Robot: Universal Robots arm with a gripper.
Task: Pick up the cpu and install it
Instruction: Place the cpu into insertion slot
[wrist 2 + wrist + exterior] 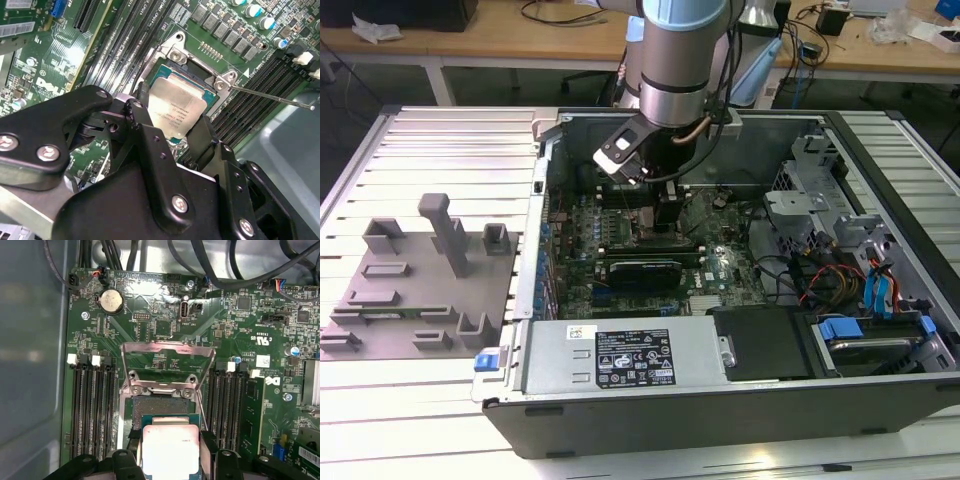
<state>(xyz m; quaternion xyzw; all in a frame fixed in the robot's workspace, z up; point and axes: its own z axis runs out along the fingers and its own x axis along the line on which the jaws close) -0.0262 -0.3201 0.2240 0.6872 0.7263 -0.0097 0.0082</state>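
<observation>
Tool (172, 114) clamps cpu (176, 104) over socket (160, 409), one corner hidden.

The exterior view looks down at a slant from high and well back, taking in the table (440, 140) and the whole open computer case (720, 400), with the arm (680, 60) entering at the frame's upper middle. Both wrist views sit close above the motherboard (720, 265). The first wrist view faces it almost squarely; the second wrist view looks obliquely past the pincer (175, 112). Both share the gripped cpu (170, 447) and the socket (160, 410).
</observation>
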